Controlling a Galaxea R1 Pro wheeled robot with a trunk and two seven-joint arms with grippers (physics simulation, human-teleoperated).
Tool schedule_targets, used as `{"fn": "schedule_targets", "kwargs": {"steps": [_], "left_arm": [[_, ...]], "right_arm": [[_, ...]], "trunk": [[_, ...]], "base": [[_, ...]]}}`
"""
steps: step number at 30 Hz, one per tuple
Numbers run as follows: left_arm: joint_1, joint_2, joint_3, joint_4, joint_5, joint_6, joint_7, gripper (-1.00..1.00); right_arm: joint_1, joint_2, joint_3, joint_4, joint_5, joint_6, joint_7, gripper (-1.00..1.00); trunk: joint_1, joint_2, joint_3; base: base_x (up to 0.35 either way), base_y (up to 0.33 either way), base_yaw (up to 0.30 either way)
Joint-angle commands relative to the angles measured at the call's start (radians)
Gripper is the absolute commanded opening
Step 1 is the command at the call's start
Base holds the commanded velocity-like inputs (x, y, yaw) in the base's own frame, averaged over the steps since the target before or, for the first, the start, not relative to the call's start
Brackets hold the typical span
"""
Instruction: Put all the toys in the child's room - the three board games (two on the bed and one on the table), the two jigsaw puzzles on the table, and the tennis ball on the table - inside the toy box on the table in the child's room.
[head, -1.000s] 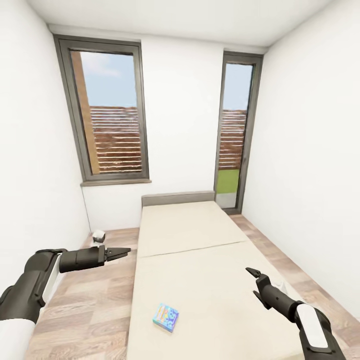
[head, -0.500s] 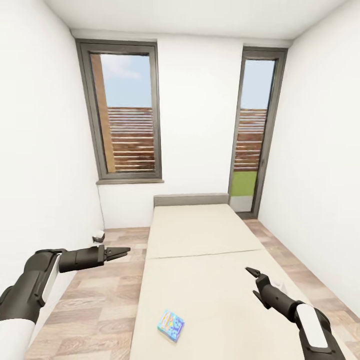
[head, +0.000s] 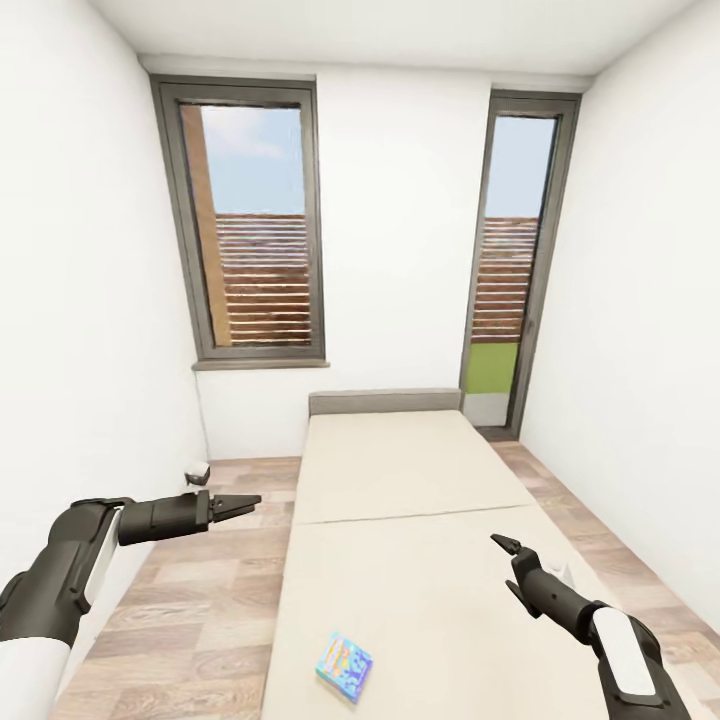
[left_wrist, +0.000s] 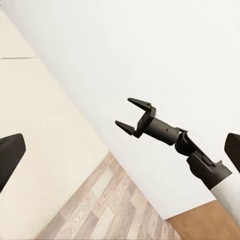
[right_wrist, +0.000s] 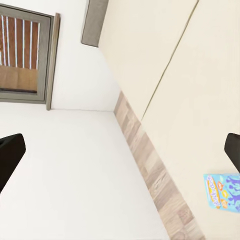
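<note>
Head view, near to far: light-blue board game (head: 344, 667) flat on the near end of the bed (head: 420, 560), a bit toward the bed's left edge, well apart from both arms. Same box (right_wrist: 224, 192) in the right wrist view, lying alone on the mattress. Only one game visible on the bed from here.

Right gripper (head: 508, 546) up over the bed's right side, fingers parted, nothing in them. Clear in the left wrist view too (left_wrist: 135, 116): jaws spread, empty. Left gripper (head: 245, 504) out over the wood floor (head: 200, 600) left of the bed, holding nothing, jaws wide open in its own wrist view.

Farther back: grey headboard (head: 384, 401), then window (head: 256, 220) and glass door (head: 510, 270).

Looks like the approach step, pickup not started. Next probably needs rolling closer and lowering an arm onto that box, gripping across an edge since it lies flat.
</note>
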Motion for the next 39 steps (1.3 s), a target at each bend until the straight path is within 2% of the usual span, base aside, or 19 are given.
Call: {"fn": "schedule_targets", "kwargs": {"steps": [1, 29, 32, 35, 36, 38, 39], "left_arm": [[0.000, 0.000, 0.000, 0.000, 0.002, 0.010, -0.002, 1.00], [0.000, -0.004, -0.002, 0.003, 0.000, 0.009, 0.006, 1.00], [0.000, -0.009, -0.003, 0.017, -0.004, 0.005, 0.042, 1.00], [-0.002, -0.038, -0.015, 0.030, -0.013, 0.003, 0.130, 1.00], [-0.003, -0.065, -0.022, 0.036, -0.015, 0.003, 0.188, 1.00], [-0.005, -0.097, -0.027, 0.041, -0.017, 0.002, 0.254, 1.00], [-0.006, -0.130, -0.031, 0.044, -0.019, 0.001, 0.330, 1.00]], "right_arm": [[-0.001, 0.001, -0.003, 0.000, 0.004, 0.006, 0.006, 1.00], [-0.001, 0.000, -0.003, -0.005, 0.006, 0.008, 0.006, 1.00], [-0.001, -0.001, 0.000, -0.010, 0.007, 0.010, 0.004, 1.00], [-0.002, -0.001, 0.007, -0.029, 0.012, 0.016, -0.007, 1.00], [-0.002, -0.001, 0.014, -0.046, 0.013, 0.019, -0.020, 1.00], [-0.002, -0.001, 0.027, -0.069, 0.013, 0.024, -0.039, 1.00], [-0.002, -0.002, 0.045, -0.097, 0.013, 0.035, -0.058, 1.00]], "trunk": [[0.000, -0.001, 0.000], [0.000, -0.001, 0.000], [0.000, -0.001, 0.000], [0.000, -0.001, 0.000], [0.000, -0.001, 0.000], [0.000, -0.001, 0.000], [0.000, -0.001, 0.000]], "base": [[0.014, 0.166, 0.000], [-0.010, 0.041, 0.000], [0.000, 0.001, 0.000], [0.000, 0.000, 0.000], [0.000, 0.000, 0.000], [0.000, 0.000, 0.000], [0.000, 0.000, 0.000]]}}
